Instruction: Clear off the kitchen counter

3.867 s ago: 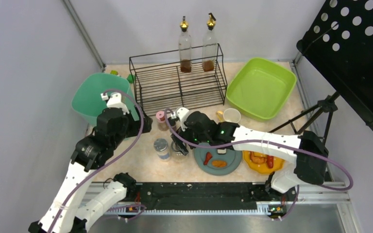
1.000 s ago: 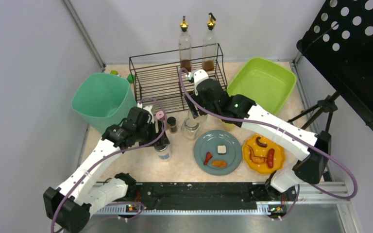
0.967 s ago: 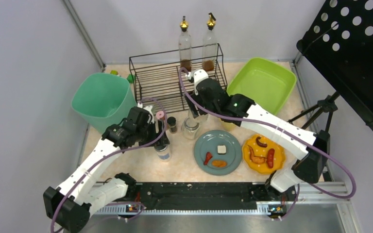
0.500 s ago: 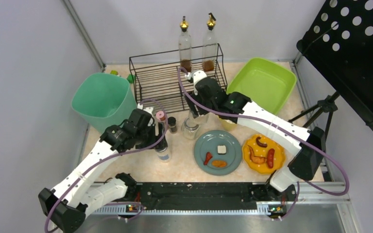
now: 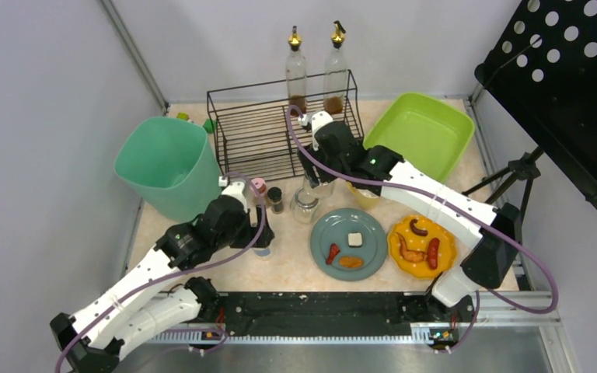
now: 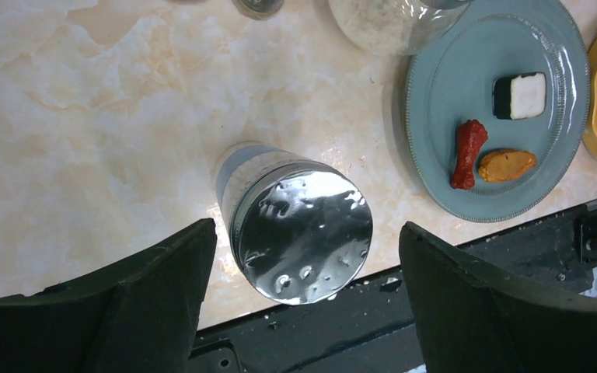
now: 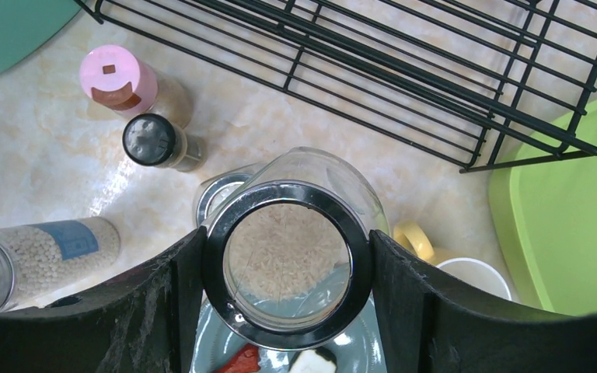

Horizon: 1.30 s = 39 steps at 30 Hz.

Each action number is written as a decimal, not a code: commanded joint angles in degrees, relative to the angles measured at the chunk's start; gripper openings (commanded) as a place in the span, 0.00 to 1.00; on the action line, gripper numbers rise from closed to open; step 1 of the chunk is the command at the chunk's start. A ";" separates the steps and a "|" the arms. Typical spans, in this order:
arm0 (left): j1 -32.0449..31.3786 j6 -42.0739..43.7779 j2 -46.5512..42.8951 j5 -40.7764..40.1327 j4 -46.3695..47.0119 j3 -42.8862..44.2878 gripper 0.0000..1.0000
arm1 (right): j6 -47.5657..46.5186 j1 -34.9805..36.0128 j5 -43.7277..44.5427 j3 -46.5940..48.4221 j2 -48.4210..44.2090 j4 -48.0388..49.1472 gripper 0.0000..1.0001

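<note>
Glass rice jar (image 7: 288,260) is pinched in the right gripper (image 7: 286,241), I'd guess bound for the wire rack (image 5: 280,128), while the left gripper (image 6: 307,229) hangs with jaws spread around the silver-lidded jar (image 6: 299,249) on the kitchen counter (image 6: 85,116), ready to grab.

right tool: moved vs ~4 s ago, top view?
Yes. The right tool, closed on the glass jar, went from beside the blue plate away from the arm bases, to the black wire rack's front edge.
</note>
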 commanded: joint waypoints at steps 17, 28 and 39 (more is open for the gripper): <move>-9.06 -0.40 -7.42 -15.75 18.13 -11.90 0.97 | 1.59 -0.33 -0.13 -1.92 -6.11 4.04 0.30; -19.22 -5.45 -1.96 -32.44 13.03 -9.21 0.88 | 2.14 -0.32 -0.61 -3.28 -6.48 4.44 0.30; -23.15 -7.20 0.24 -38.76 11.19 -6.74 0.53 | 2.54 -0.34 -0.98 -3.80 -6.41 4.66 0.30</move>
